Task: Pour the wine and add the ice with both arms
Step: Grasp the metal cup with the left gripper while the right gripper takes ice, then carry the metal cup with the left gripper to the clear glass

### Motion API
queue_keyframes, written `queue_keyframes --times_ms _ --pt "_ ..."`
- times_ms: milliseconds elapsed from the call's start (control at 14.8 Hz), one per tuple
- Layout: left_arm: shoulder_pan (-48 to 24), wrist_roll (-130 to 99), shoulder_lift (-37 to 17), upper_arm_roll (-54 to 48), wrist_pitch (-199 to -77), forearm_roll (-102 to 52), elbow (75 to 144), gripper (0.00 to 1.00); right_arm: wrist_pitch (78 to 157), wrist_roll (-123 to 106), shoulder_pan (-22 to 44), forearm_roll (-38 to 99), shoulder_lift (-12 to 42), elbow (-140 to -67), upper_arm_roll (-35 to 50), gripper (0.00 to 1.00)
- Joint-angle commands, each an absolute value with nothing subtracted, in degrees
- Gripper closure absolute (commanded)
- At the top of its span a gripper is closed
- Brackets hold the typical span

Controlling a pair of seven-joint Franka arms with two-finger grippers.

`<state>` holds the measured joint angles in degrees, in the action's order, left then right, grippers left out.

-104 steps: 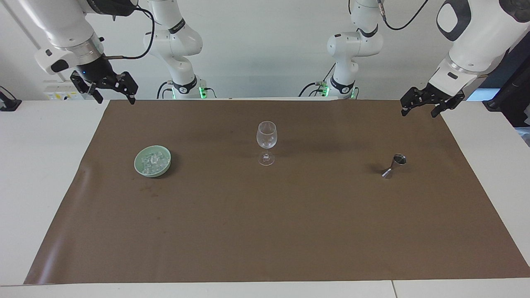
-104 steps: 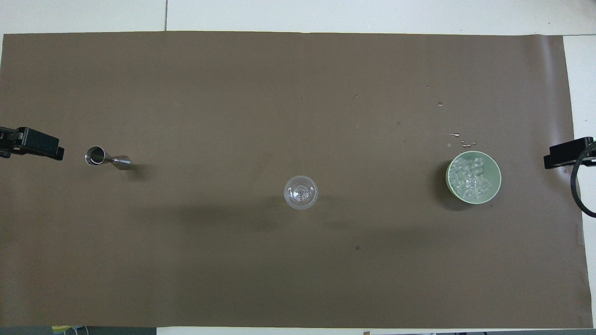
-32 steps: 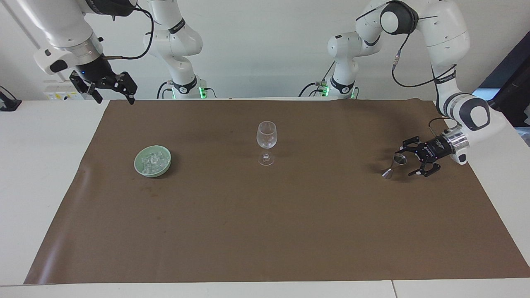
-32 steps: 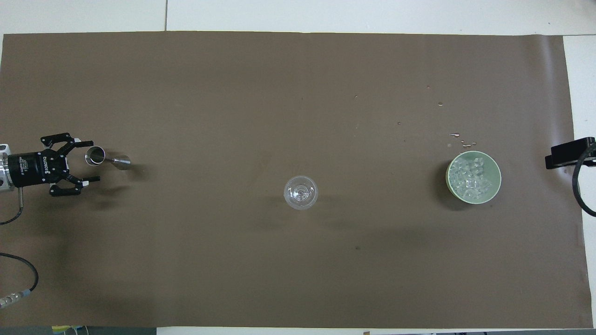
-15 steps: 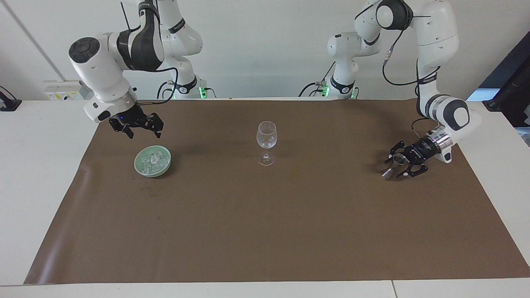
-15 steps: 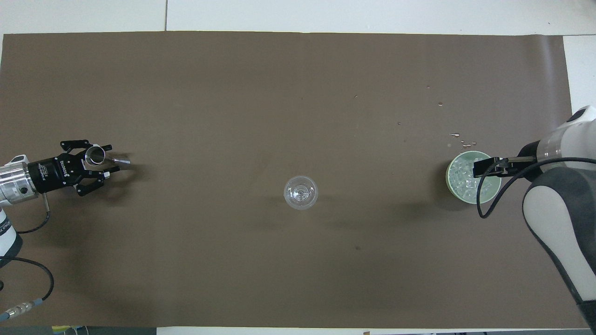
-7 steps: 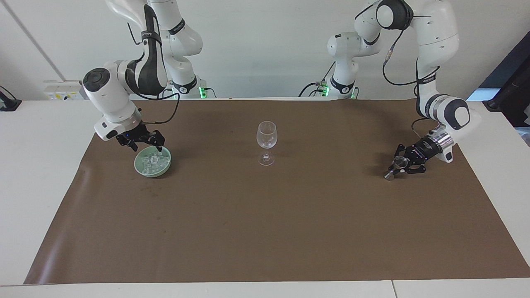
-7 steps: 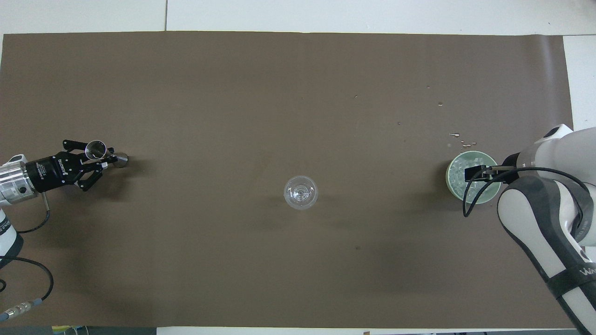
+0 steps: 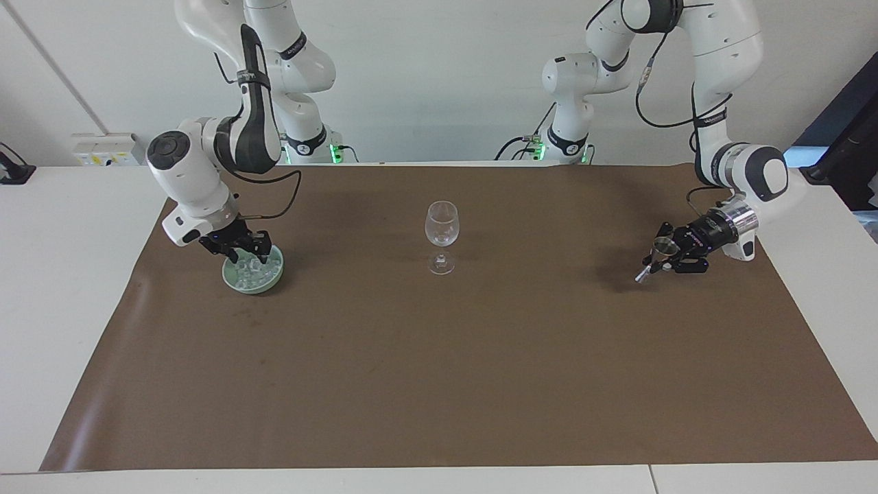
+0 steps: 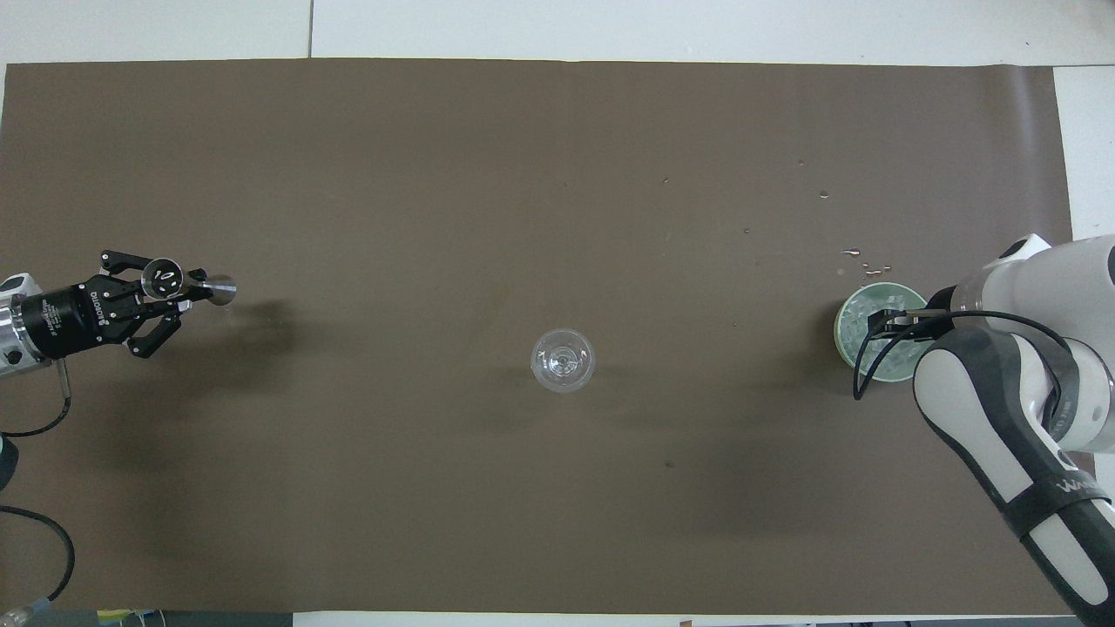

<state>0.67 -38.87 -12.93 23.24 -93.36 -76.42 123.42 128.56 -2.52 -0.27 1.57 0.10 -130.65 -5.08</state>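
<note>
1. Pale green bowl (image 9: 252,288), toward the right arm's end of the bench (image 9: 65,288): the ice (image 9: 259,273) is all in it, a heap of small clear cubes. None has reached the glass.
2. Right pincer (image 9: 248,255): it is down over the middle of the bowl, its tip among the cubes. It stands partly open; I cannot tell whether it has a cube. I judge the ice step to be at the pick-up, with the lift, the carry and the drop all left.
3. Brown paper sheet (image 9: 439,384): it covers the middle of the bench. In the overhead view a few small wet spots (image 10: 864,264) lie on it just beside the bowl, farther from the robots.
4. Wine glass (image 9: 441,226): it stands upright at the middle of the sheet, well apart from both pincers. It looks empty, with no wine and no ice showing.
5. Steel jigger (image 9: 662,243): it is toward the left arm's end, tilted, and appears raised a little off the sheet, its shadow lying apart from it. Whether it holds any liquid I cannot tell.
6. Left pincer (image 9: 655,264): it is clamped tight around the jigger's narrow waist, reaching in from the side. So the grasp looks done, while the carry to the glass and the pour remain.
7. Overall, I judge the task early: both arms are at their sources and nothing is delivered.
</note>
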Motion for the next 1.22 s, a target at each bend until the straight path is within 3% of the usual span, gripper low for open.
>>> queue_keyframes --times_ms 0,676,1149 --pt "-4.11 -39.46 -4.24 23.99 -94.83 -74.45 129.72 1.0 129.46 -4.22 -1.14 2.46 -0.79 -132.45 -4.75 0.4" --pt "-23.54 -55.09 6.94 21.72 -107.91 -71.37 131.4 1.0 132.8 -4.48 -1.32 2.46 1.05 -133.68 -4.75 0.44" --pt "-24.79 -67.76 8.88 4.23 -124.35 -71.37 131.13 1.0 133.15 -4.57 -1.32 2.46 0.7 -134.82 -4.75 0.51"
